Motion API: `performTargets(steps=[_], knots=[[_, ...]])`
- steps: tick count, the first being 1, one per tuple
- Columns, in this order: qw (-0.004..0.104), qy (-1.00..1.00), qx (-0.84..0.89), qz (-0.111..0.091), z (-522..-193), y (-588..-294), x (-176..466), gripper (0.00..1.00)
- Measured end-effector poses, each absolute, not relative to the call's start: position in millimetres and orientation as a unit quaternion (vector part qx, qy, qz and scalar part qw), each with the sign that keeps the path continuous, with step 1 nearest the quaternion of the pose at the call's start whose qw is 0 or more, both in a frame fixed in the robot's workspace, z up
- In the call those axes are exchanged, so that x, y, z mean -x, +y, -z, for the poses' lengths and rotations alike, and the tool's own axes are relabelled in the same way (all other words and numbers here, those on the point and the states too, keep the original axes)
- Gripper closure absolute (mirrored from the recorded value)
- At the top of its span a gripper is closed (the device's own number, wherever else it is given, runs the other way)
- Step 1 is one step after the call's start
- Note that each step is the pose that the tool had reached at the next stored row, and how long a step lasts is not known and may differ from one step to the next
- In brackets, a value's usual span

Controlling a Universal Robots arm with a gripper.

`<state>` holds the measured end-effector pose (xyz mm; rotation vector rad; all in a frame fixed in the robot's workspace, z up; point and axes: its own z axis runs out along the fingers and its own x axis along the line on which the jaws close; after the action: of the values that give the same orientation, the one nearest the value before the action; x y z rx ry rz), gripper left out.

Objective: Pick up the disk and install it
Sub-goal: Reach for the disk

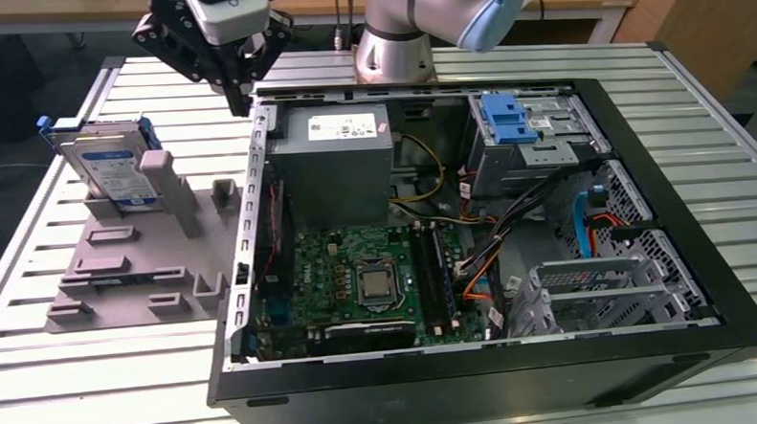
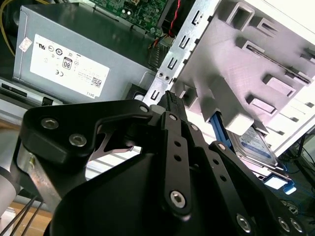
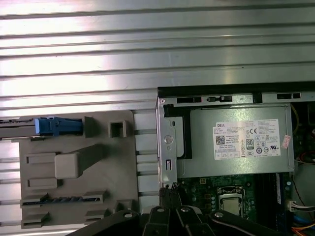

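Observation:
The disk [image 1: 108,166] stands on edge in a grey holder [image 1: 139,270] at the exterior view's left, a silver drive with a white-and-blue label in a blue bracket. My gripper [image 1: 239,105] hangs above the far left corner of the open computer case [image 1: 488,380], to the right of the disk and apart from it. Its black fingers are shut together with nothing between them. In the second wrist view the gripper [image 2: 171,98] points at the case's edge, with the disk [image 2: 256,145] beyond the holder. The first wrist view has the disk [image 3: 54,125] edge-on and the gripper [image 3: 170,191] over the case wall.
A grey power supply box [image 1: 338,166] with a white sticker fills the case's far left. A drive cage with a blue latch [image 1: 509,120] sits far right, a metal bay [image 1: 599,284] near right. The slatted metal table [image 1: 105,377] surrounds the case; the arm's base [image 1: 391,49] stands behind.

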<state>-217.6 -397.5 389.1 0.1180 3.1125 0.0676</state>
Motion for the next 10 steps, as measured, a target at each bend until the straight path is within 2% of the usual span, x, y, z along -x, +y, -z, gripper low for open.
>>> performTargets(steps=[10], knots=[[0.013, 0.999, -0.038, -0.022, -388.9, -397.1, 221.5, 0.89]])
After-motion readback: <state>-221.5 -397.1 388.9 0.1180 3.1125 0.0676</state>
